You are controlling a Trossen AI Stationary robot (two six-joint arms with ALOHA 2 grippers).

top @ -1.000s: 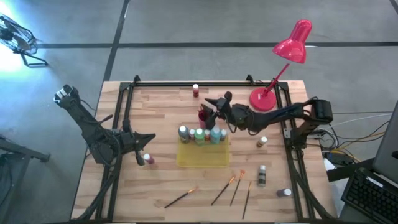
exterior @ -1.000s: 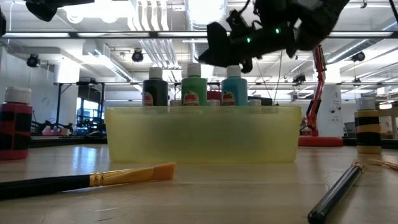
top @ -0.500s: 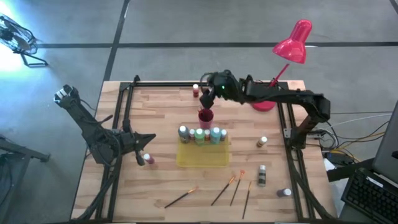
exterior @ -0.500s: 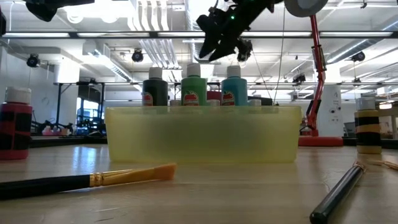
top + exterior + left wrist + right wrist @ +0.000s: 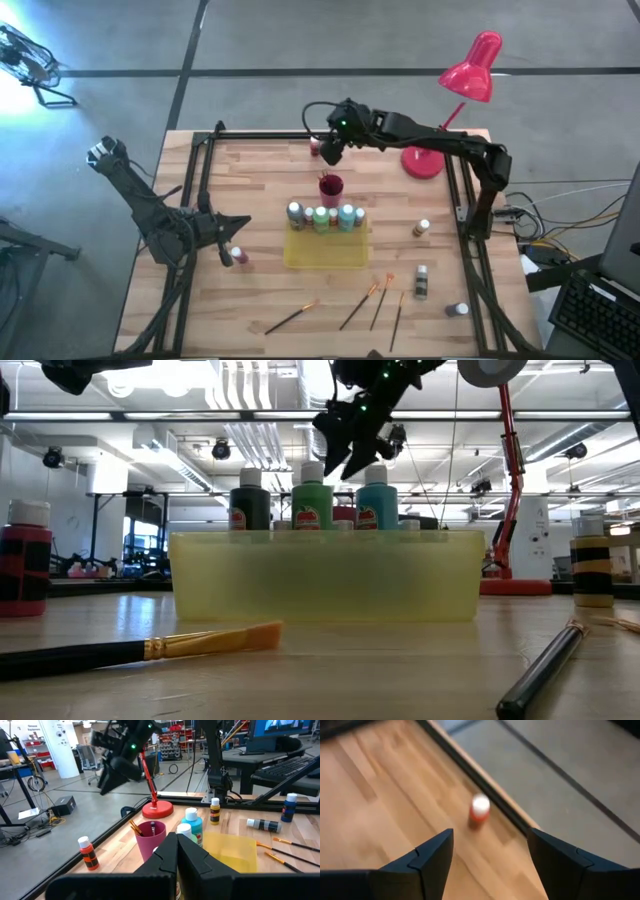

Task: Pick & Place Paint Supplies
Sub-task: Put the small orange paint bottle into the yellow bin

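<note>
The right gripper (image 5: pixel 327 148) hangs above the table's far edge, a little toward the middle, its two dark fingers (image 5: pixel 432 857) spread apart with nothing between them; the red paint bottle with a white cap (image 5: pixel 479 809) stands upright just beyond the fingertips, close to the black rail along that far edge, apart from both fingers and untouched; from above, that red bottle (image 5: pixel 315 146) shows just beside the gripper, on its left. Nearer the table's centre stands the small magenta cup (image 5: pixel 331 186) with orange-tipped brushes in it, and just in front of it the yellow tray (image 5: pixel 325 252) holds a row of bottles along its far wall, among them a green bottle (image 5: pixel 312 495) and a light blue bottle (image 5: pixel 377 497); several loose brushes (image 5: pixel 372 297) lie toward the near edge, and a few bottles (image 5: pixel 421 282) stand or lie toward the right edge, well in front of the pink desk lamp (image 5: pixel 468 75). The left gripper (image 5: pixel 232 246) waits over the left edge with its fingers closed together, a pink bottle (image 5: pixel 239 256) just beside it.
</note>
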